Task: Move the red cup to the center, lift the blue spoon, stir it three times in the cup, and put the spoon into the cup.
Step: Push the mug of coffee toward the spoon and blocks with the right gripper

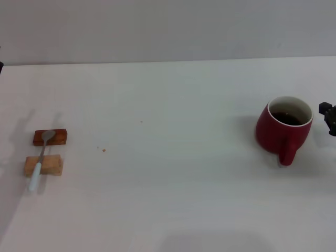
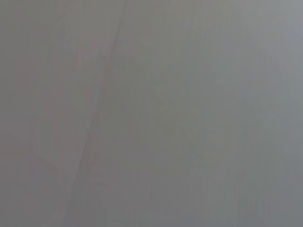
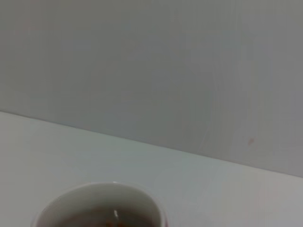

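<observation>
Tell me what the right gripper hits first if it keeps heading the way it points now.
Probably the red cup: the right gripper sits just beside its rim, aimed at it. How much gap remains is unclear.

Only a small black bit of the right gripper (image 1: pixel 329 117) pokes in at the edge of the head view, just beside the round dark red mug with a white inside (image 1: pixel 284 128). The rest of it is cut off, so its fingers cannot be made out. In the right wrist view only the mug's white rim (image 3: pixel 99 204) and some dark drink show; the rest is cut off. The left wrist view shows only plain grey.
</observation>
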### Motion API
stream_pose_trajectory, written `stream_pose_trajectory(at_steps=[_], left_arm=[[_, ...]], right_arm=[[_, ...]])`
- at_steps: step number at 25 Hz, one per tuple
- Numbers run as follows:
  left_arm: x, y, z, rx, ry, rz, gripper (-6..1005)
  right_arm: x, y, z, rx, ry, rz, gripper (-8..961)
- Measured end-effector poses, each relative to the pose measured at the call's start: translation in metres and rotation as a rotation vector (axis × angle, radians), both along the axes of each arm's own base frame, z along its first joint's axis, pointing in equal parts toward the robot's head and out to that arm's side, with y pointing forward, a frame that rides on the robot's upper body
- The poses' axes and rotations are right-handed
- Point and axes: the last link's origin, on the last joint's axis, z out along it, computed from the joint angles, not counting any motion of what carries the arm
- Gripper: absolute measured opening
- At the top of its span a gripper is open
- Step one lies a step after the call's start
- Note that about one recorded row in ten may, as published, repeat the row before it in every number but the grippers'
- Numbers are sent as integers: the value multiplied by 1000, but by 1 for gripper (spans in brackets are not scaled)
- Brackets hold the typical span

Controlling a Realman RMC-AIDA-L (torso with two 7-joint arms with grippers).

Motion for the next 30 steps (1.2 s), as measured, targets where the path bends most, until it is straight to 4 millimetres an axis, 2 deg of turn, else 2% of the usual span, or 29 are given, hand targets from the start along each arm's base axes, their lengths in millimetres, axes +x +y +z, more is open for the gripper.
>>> stream_pose_trajectory(at_steps=[14, 30], left_arm=[[0, 0, -1, -1, -1, 0, 680], [1, 4, -2, -10, -1, 7, 681]], right_arm=[[-13, 1, -18, -78, -6, 48, -2], [-45, 10, -45, -190, -22, 158, -1]])
